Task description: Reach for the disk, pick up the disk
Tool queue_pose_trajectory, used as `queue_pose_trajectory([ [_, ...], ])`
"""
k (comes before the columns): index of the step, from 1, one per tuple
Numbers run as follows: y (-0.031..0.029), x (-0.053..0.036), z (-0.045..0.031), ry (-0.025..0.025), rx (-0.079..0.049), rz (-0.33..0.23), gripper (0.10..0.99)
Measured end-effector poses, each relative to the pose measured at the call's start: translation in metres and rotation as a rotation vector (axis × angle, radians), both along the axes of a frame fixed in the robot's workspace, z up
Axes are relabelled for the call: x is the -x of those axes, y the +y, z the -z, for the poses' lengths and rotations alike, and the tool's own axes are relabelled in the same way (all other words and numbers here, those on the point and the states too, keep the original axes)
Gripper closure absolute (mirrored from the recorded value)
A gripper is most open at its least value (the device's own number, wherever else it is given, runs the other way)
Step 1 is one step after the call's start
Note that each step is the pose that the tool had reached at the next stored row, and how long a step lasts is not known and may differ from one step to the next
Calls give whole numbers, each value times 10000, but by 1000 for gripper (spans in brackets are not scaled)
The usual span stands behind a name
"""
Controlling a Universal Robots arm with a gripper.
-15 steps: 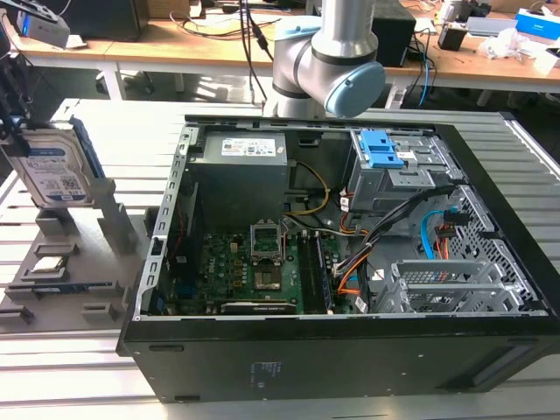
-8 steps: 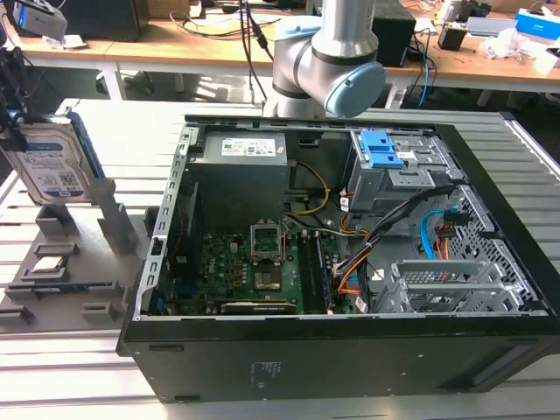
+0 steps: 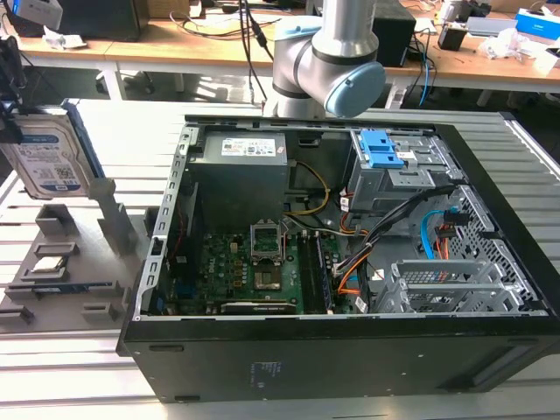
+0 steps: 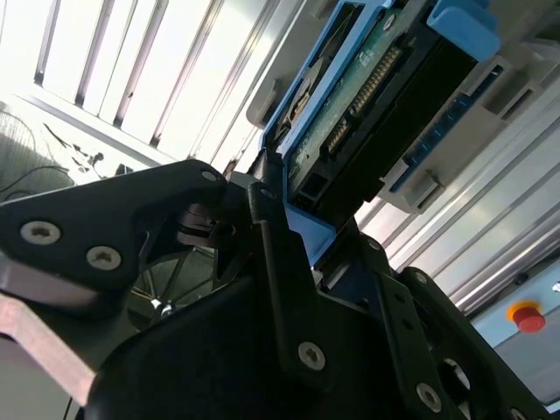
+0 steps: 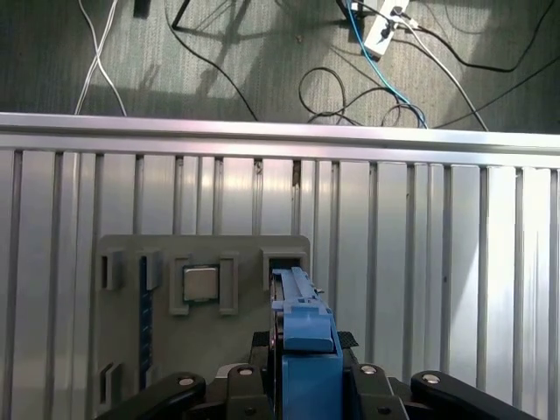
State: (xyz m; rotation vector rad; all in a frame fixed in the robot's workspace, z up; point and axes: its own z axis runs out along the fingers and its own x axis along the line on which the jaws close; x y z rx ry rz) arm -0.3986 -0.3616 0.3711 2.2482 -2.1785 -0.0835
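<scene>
The disk is upright at the exterior view's far left, its white-and-blue label facing the camera, just above the grey holder. The black gripper shows at that edge, against the disk. In the first wrist view the disk is edge-on with its blue rail uppermost. My gripper is shut on it, one black finger on each side. In the second wrist view the disk's green circuit board and blue rail run out from between the fingers.
An open computer case takes up the middle and right of the ribbed metal table. The arm's base rises behind the case. The grey holder carries a small square silver chip. Cables lie on the floor beyond the table edge.
</scene>
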Motion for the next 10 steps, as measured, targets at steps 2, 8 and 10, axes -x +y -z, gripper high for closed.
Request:
queue_pose_trajectory([
  [2, 0, 0, -20, 1, 0, 0, 718],
  [8, 0, 0, -109, 7, 0, 0, 718],
  [10, 0, 0, -128, 8, 0, 0, 718],
])
